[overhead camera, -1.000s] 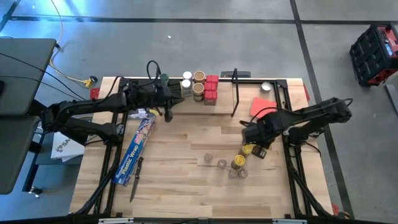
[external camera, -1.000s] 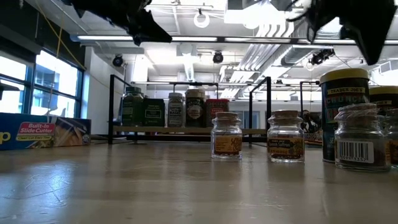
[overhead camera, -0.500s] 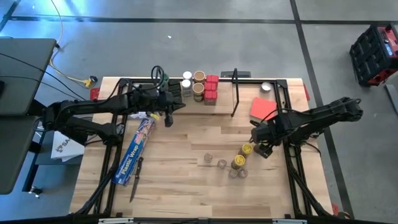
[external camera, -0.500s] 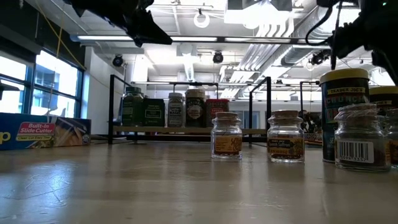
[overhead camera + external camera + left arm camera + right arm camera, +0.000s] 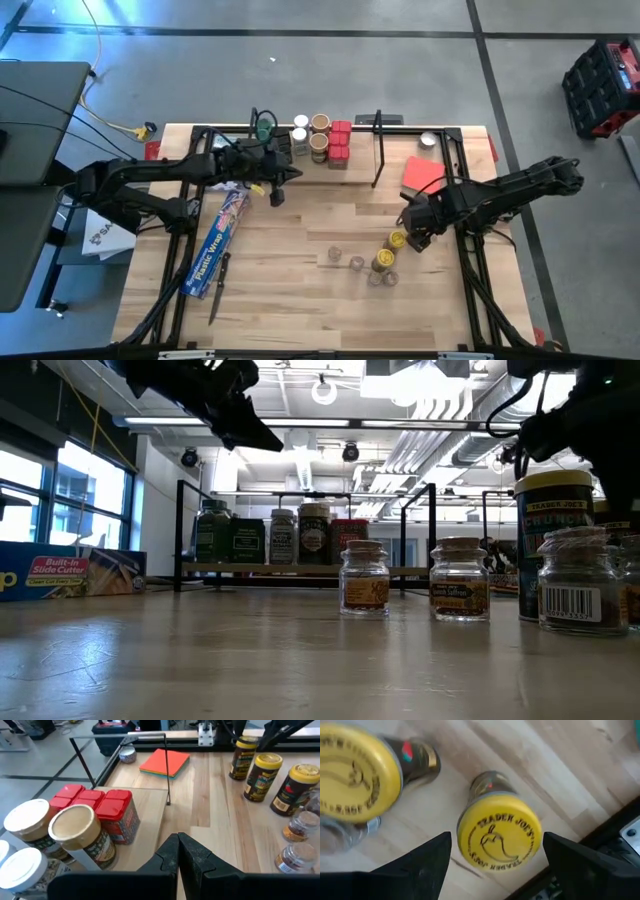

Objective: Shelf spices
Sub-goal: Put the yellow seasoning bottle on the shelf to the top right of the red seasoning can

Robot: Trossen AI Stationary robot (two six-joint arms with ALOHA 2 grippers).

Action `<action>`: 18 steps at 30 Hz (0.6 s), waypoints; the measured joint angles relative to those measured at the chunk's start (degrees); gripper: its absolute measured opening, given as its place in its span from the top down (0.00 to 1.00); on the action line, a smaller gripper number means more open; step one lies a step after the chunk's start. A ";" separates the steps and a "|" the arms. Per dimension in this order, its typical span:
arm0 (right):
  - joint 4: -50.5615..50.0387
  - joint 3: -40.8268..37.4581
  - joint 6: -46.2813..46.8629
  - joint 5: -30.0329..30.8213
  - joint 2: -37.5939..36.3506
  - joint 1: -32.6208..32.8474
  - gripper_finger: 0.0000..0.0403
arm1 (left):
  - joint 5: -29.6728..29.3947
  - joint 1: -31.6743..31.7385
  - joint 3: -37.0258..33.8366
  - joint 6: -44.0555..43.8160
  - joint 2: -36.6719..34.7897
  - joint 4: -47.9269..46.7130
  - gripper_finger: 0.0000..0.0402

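Yellow fills the right wrist view: a Trader Joe's jar lid (image 5: 499, 836) printed with a chilli sits directly below the right gripper (image 5: 497, 857), whose two dark fingers (image 5: 420, 865) stand spread wide on either side of it and touch nothing. A second yellow-lidded jar (image 5: 357, 772) stands just beside the first. From above, the right gripper (image 5: 420, 222) hovers by the table's right rail, over the nearer jar (image 5: 398, 240), with the other yellow lid (image 5: 382, 260) and a few tiny clear jars (image 5: 345, 260) strung out toward the table's middle. A flat red card (image 5: 422, 172) lies behind that arm — and a small round tin (image 5: 429, 139) sits near the back edge. The left gripper (image 5: 177, 851) is pinched shut and empty, its tips meeting in a point above the table just in front of the shelf's wooden board (image 5: 150, 810). On that shelf (image 5: 380, 125), with its black wire frame, the spices already placed stand in a tight cluster at the back: red square tins (image 5: 92, 807), two tan-lidded jars (image 5: 75, 825) and white-lidded jars (image 5: 27, 817). In the overhead view the left gripper (image 5: 275, 190) hangs just in front of this cluster (image 5: 320, 138). A long blue plastic-wrap box (image 5: 218, 240) lies slantwise on the wooden table (image 5: 290, 300) nearer the left side.
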 joint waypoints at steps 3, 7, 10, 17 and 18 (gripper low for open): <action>-0.13 0.00 2.79 1.99 0.00 -0.02 0.23 | 0.03 0.01 0.00 0.49 0.41 0.38 1.00; -0.14 0.00 6.58 3.41 0.02 -0.02 0.23 | 0.02 0.02 0.00 0.59 0.42 0.57 1.00; -0.17 0.00 9.02 3.49 0.02 -0.02 0.23 | 0.04 0.02 0.00 1.09 0.42 1.29 1.00; -0.17 0.00 15.81 4.47 0.02 -0.02 0.29 | 0.04 -0.04 0.00 1.09 0.42 1.48 1.00; -0.17 0.00 16.50 4.47 0.02 -0.02 0.29 | 0.04 -0.04 0.00 1.07 0.42 1.41 1.00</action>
